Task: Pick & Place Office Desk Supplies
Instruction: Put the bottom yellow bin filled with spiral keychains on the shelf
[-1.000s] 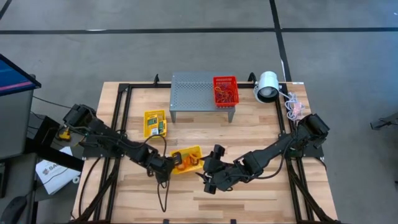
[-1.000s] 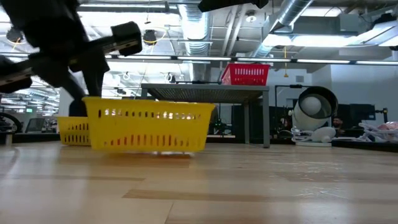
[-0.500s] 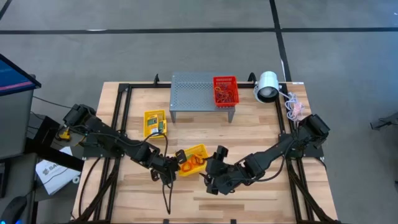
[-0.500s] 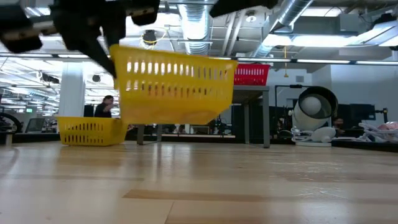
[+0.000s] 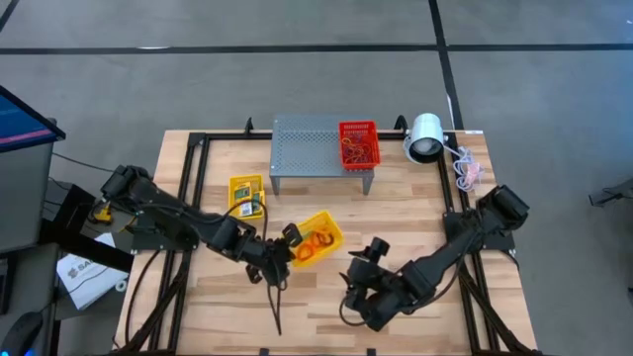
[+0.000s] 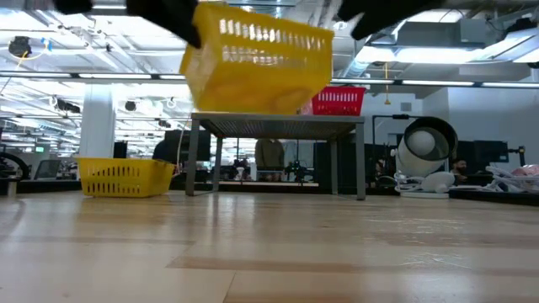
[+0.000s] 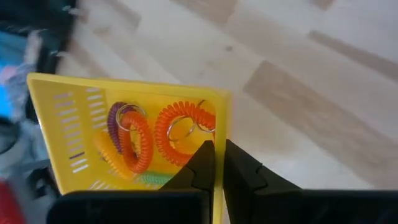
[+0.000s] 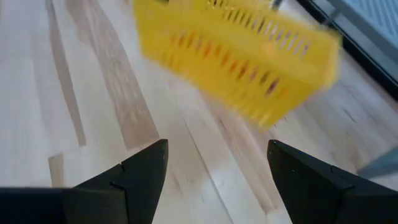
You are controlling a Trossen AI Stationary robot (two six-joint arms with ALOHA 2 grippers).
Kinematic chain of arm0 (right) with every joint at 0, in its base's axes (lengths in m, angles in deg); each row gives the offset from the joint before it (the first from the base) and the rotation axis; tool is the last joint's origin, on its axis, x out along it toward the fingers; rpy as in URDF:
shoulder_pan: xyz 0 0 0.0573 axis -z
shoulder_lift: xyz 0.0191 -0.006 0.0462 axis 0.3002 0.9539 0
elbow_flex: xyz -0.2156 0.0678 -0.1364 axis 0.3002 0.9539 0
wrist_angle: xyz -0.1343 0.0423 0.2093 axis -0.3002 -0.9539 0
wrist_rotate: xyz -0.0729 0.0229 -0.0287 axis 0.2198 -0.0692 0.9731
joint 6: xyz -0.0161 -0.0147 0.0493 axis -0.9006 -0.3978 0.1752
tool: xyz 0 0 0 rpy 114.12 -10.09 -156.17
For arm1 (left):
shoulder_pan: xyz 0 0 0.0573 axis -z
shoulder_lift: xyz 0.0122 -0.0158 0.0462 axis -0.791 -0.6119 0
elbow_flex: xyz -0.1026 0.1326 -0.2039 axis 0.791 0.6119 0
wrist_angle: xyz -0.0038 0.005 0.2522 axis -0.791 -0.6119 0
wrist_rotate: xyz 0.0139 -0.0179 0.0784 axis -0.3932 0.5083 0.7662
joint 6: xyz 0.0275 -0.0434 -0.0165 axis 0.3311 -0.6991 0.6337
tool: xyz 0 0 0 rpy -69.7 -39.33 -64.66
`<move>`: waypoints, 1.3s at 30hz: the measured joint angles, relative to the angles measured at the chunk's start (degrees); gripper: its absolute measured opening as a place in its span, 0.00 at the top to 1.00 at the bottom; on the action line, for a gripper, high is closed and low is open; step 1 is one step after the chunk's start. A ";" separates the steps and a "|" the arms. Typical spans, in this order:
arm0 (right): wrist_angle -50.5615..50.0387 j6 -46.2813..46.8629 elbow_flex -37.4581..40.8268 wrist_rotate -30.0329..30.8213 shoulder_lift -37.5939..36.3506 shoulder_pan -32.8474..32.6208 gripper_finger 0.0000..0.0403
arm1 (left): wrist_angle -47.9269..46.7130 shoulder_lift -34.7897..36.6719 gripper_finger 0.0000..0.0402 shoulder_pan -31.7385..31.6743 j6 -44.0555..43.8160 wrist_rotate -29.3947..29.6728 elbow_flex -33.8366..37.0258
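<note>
Basket [image 5: 315, 237] of coiled bands aloft, rim clenched in left claw [image 7: 217, 163]; right claw [image 8: 214, 163] released.

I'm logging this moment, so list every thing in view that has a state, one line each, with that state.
left gripper: shut on the yellow basket's rim.
yellow basket: lifted off the table, tilted, holding coiled bands.
right gripper: open, empty, raised over the table's front.
second yellow basket: resting on the table, holding crayon boxes.
red basket: sitting on the grey stand, holding bands.
white lamp: lying at the table's back right.
</note>
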 joint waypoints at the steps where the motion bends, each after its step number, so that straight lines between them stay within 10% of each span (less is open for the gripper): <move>1: -1.11 1.52 0.00 0.12 0.00 -0.25 0.33 | -0.50 0.00 0.98 -0.30 -0.06 0.88 -0.79; 39: -31.29 28.75 0.02 2.70 0.04 -6.21 0.33 | -25.11 -7.78 0.98 -22.32 -6.92 5.37 -29.29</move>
